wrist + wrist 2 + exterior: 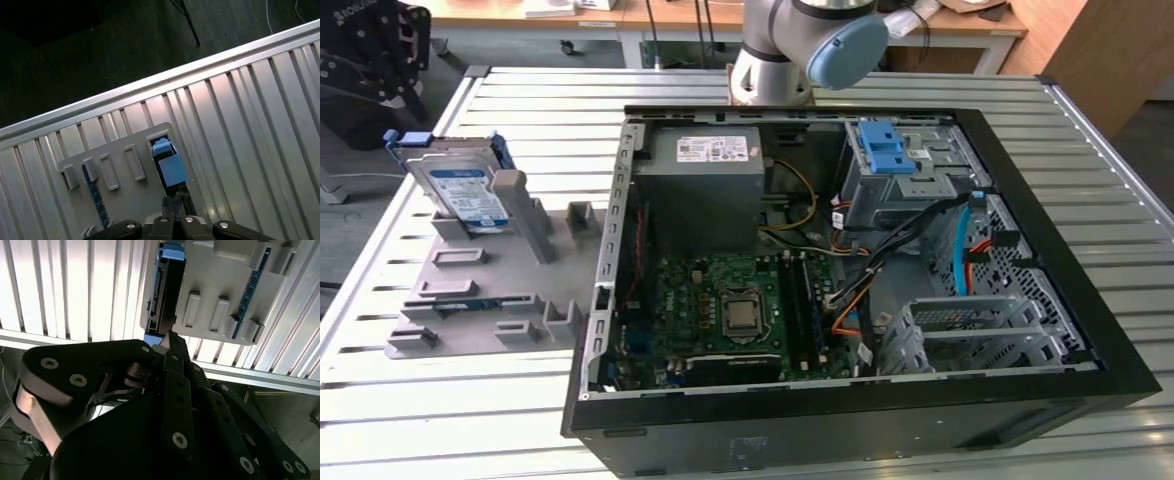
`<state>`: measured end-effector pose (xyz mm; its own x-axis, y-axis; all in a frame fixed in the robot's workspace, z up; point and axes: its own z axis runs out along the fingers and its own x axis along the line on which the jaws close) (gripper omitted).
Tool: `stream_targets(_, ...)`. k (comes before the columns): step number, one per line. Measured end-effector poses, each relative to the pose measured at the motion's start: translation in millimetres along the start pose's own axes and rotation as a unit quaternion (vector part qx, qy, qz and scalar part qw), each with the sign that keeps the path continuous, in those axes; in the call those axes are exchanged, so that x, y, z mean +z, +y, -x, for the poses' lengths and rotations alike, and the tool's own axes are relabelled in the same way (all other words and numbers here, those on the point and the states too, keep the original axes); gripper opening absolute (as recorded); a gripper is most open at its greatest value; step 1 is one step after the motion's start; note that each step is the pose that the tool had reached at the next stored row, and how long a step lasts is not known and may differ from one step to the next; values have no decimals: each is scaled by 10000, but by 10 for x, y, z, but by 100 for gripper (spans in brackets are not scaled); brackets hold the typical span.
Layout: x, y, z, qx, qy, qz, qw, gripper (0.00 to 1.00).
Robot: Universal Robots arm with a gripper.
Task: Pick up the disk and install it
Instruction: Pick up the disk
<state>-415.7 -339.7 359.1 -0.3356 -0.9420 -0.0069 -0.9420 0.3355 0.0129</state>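
You have picked nothing up yet. The disk stands on edge in the grey holder on the slatted table, at the exterior view's left, beside the open computer case. In both wrist views the gripper hangs apart from the disk, pinched narrow and empty. Grasping and installing are both left to do.

1. We see a ribbed metal table spanning the exterior view.
2. At left centre, a grey fixture plate lies on it.
3. From centre to right, an open black computer case rests on it.
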Motion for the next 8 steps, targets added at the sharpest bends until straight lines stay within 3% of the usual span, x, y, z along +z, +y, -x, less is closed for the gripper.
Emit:
stream_targets(4,39,-1,0,-367,5,3,9993,11)
stream_targets(8,68,3,-2,-700,9,5,9975,11)
